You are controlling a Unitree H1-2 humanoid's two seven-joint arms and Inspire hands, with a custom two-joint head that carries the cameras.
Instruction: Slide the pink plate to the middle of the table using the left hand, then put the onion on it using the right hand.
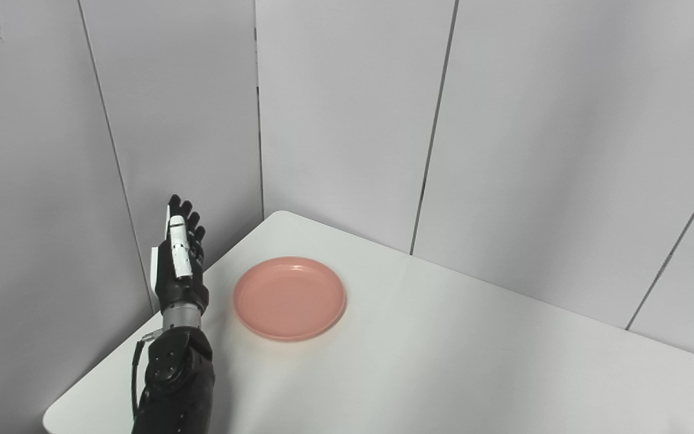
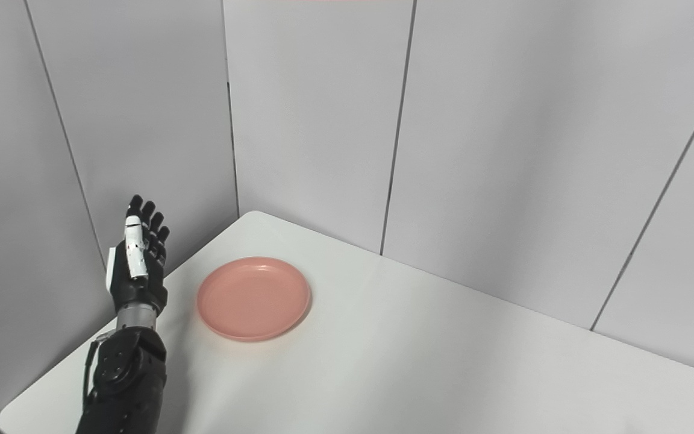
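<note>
One left robot hand [image 1: 179, 265] rises at the near left edge of the white desk [image 1: 443, 361], fingers straight and spread, holding nothing; the right hand and the onion are out of view. Just right of that hand, not touching, lies the pink plate [image 1: 289, 298], flat and empty. It looks light, rigid and smooth, likely to slide easily if pushed at its near-left rim.

pink plate [image 1: 290, 298] | round, shallow, plain salmon-pink with raised rim | lying flat, right way up, nothing on it | on the white table [image 1: 443, 361], toward its far left corner, apart from the edges | onion: not seen
</note>
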